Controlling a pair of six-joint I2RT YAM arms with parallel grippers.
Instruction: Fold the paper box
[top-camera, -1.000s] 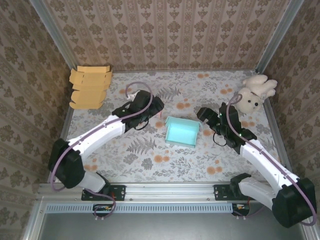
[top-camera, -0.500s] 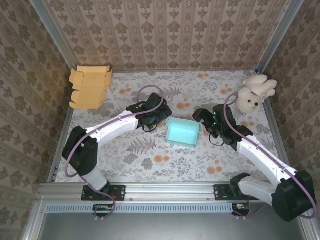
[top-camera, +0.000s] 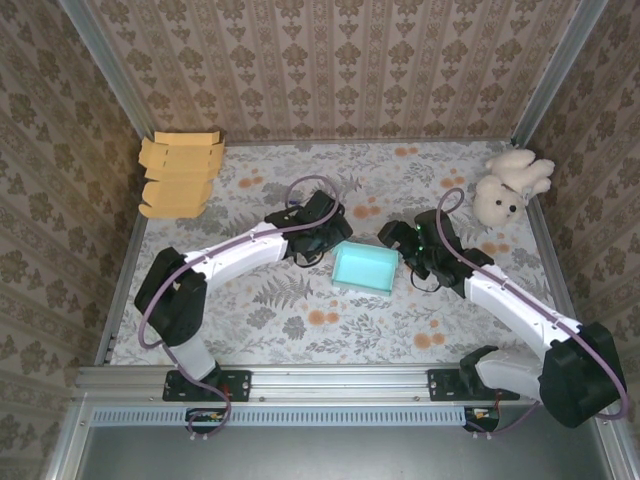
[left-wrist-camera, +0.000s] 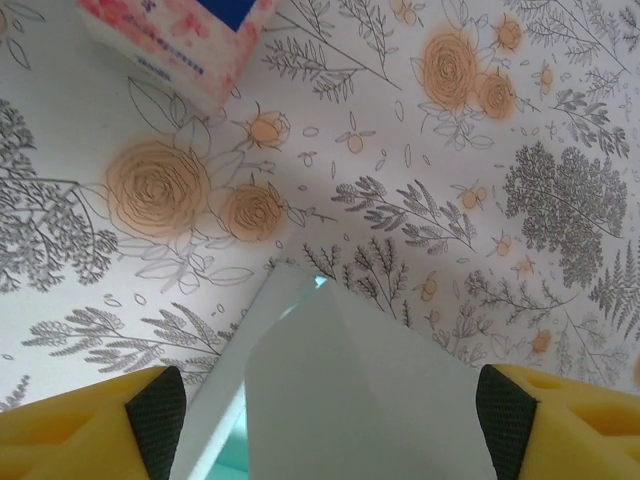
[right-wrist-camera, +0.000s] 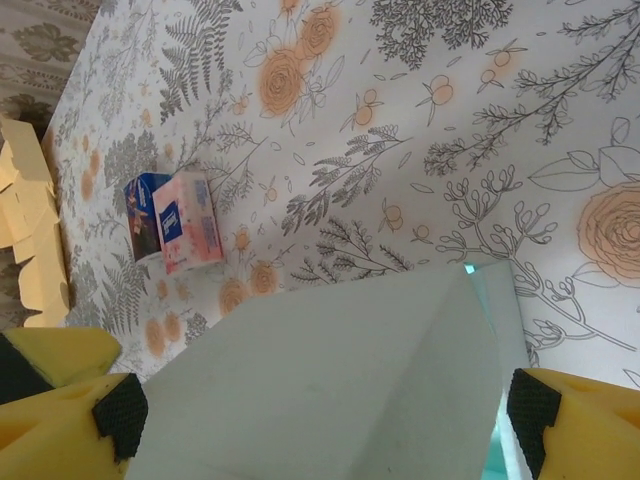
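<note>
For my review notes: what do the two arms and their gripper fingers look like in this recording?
Both the left arm and right arm have white links, black joints and bases, and a purple cable looping along each. The fingers are yellow with black pads.

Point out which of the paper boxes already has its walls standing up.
The teal box in the middle: its walls stand up around an open tray. The tan boxes at the far left lie flat, stacked in a pile.
</note>
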